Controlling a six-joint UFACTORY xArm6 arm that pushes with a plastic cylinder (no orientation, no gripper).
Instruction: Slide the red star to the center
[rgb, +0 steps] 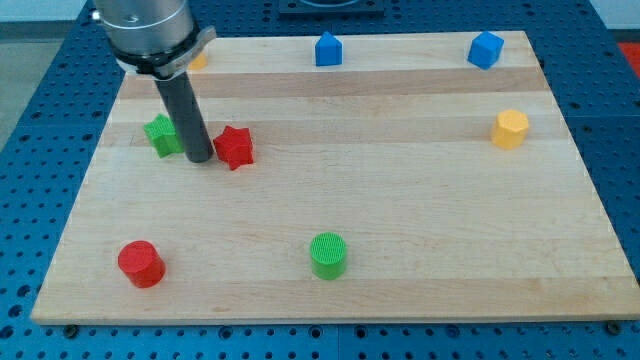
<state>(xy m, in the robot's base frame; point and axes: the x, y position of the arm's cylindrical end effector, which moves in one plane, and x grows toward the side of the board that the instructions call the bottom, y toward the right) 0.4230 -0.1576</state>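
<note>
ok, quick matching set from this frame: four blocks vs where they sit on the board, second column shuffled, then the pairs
Blocks:
1. red star
2. red cylinder
3. green cylinder
4. yellow hexagonal block

Places:
A. near the view's right edge
B. bottom-left corner of the view
C. just right of my tip
D. near the bottom edge, around the middle

Pairs: 1-C, 2-B, 3-D, 4-A

My tip (199, 159) sits between two stars (235, 147).

Pale wooden board (400, 200) on blue perforated table (40, 120)
</note>
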